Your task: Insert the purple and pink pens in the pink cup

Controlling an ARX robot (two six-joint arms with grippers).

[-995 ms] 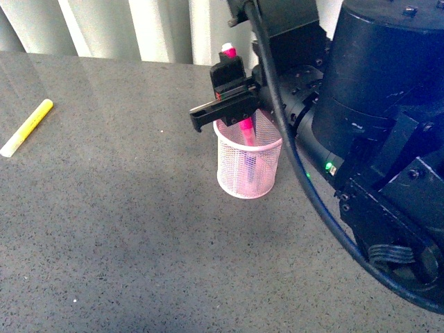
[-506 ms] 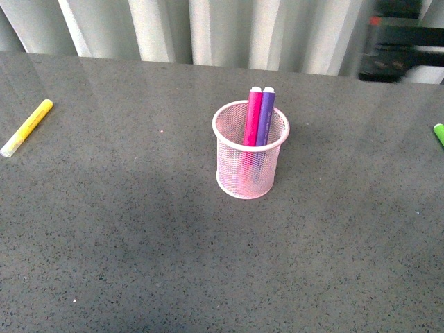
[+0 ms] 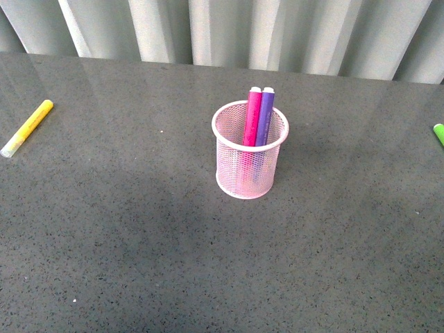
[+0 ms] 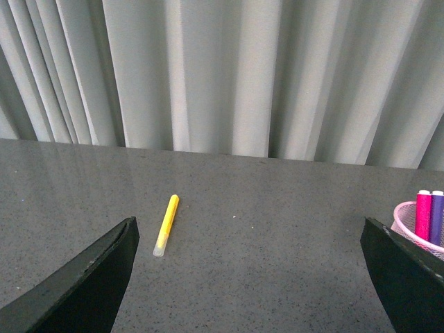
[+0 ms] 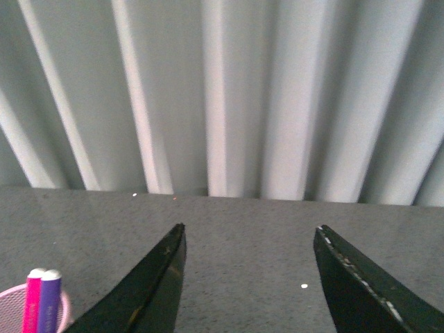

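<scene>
The pink cup [image 3: 250, 164] stands upright in the middle of the grey table. The pink pen [image 3: 252, 116] and the purple pen [image 3: 264, 116] stand side by side inside it, caps up, leaning on the far rim. Neither arm shows in the front view. My left gripper [image 4: 248, 239] is open and empty, with the cup [image 4: 411, 220] and both pens beside one finger. My right gripper [image 5: 250, 236] is open and empty above bare table, with the cup [image 5: 14, 312] at the picture's edge.
A yellow marker [image 3: 27, 127] lies at the table's far left; it also shows in the left wrist view [image 4: 166, 225]. The tip of a green marker [image 3: 439, 133] shows at the right edge. Pale curtains [image 3: 229, 31] hang behind the table.
Two seconds ago my right gripper was at the cup with the pink pen. It let go and the arm drew back to the right, out of the front view. Both pens stand in the cup.
</scene>
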